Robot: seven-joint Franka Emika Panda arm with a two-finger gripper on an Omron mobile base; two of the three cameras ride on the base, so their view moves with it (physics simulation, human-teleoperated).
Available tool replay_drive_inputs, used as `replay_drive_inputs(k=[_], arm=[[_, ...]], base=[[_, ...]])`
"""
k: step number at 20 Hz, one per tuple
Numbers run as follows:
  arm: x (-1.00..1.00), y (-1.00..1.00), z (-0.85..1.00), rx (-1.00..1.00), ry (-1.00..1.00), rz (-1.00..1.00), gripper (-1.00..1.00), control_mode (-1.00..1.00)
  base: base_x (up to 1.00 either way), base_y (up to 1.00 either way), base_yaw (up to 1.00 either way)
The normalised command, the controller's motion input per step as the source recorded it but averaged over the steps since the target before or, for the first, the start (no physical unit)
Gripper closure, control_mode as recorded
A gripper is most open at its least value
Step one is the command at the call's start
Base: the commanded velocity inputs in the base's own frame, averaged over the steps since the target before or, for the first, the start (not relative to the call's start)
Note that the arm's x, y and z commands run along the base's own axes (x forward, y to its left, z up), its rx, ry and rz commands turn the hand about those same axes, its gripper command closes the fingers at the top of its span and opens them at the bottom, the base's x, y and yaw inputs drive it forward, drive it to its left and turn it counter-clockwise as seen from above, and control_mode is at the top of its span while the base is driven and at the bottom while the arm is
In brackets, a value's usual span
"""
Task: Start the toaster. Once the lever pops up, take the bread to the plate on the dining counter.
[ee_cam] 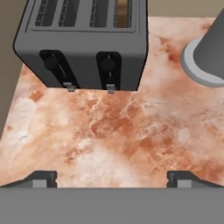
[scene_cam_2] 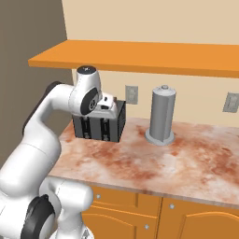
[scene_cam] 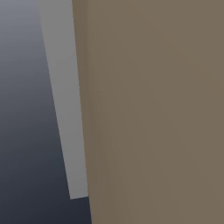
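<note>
End effector (ee_cam: 112, 178) spread wide and empty above marbled counter (ee_cam: 122, 135), bread (ee_cam: 123, 8) in toaster's (ee_cam: 83, 43) right slot

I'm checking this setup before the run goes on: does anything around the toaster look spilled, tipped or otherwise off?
Nothing stands out. The dark grey four-slot toaster stands upright on the pinkish marbled counter, tan-brown bread sitting in its far right slot. The grey cylindrical holder beside it is upright too. No crumbs or spills show, and the open gripper hovers clear.

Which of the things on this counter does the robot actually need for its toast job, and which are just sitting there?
Needed:
toaster
bread in the rightmost toaster slot
gripper, open above the counter

Just there:
grey cylinder on its round base
wall outlets
orange shelf
</note>
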Motion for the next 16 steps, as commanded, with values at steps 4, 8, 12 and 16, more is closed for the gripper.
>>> replay_drive_inputs(k=[4,8,12,16], arm=[[0.35,-0.06,0.0,0.0,0.0,0.0,-1.0,-1.0],[0.32,-0.11,0.0,0.0,0.0,0.0,-1.0,-1.0],[0.28,-0.06,0.0,0.0,-0.03,0.0,-1.0,-1.0],[0.1,0.0,-0.2,0.0,-0.05,0.0,-1.0,-1.0]], base=[[0.0,0.0,0.0],[0.0,0.0,0.0],[0.0,0.0,0.0],[0.0,0.0,0.0]])
